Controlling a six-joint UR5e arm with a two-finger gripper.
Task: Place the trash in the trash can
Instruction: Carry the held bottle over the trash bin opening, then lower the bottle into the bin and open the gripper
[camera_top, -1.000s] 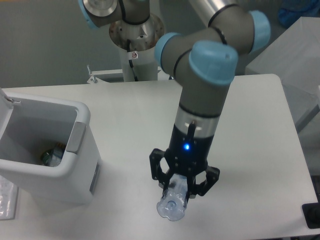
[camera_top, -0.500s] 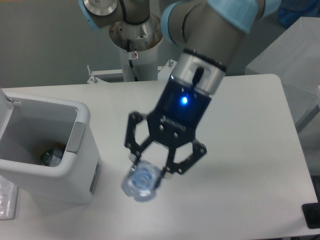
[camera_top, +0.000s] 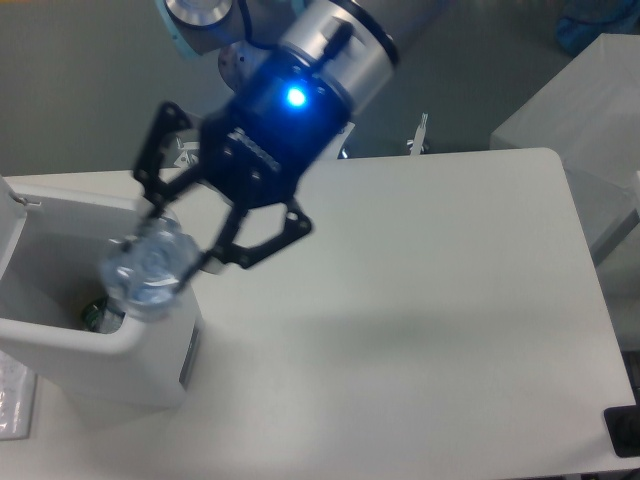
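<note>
Behind your work area runs a dull grey wall (camera_top: 90, 90) across the top of the frame; below it the white table (camera_top: 430, 300) fills most of the picture, its rounded corner at the upper right and its near edge running off the bottom. At the far right a pale grey box-like block (camera_top: 575, 95) stands beyond the table's edge, with a scrap of something blue (camera_top: 600, 20) in the top right corner; what either is you cannot tell.

The arm (camera_top: 340, 45) enters from the top centre, a grey wrist with a silver band, and slants down toward the left; a blue light (camera_top: 296, 97) glows on the black gripper body. Behind it, at the top centre, you can see part of the robot's round metal base (camera_top: 235, 55).

The trash can (camera_top: 150, 345) sits at the lower left, white and boxy with rounded corners, its mouth uncovered; a grey panel (camera_top: 189, 355) shows on its right side, and a white flap (camera_top: 12, 215) rises at the far left edge. Deep inside, near the bottom of the opening, lies something small and greenish (camera_top: 95, 318), too dim to name.

Your gripper (camera_top: 165, 250) hangs over the can's right rim, its black fingers (camera_top: 160, 150) splayed at the knuckles but closed in at the tips on the bottle (camera_top: 145, 270); the clear crumpled plastic is blurred, end-on to the camera, above the can's opening and overlapping its near right wall in the picture. A small dark object (camera_top: 622, 432) pokes in at the lower right corner.
</note>
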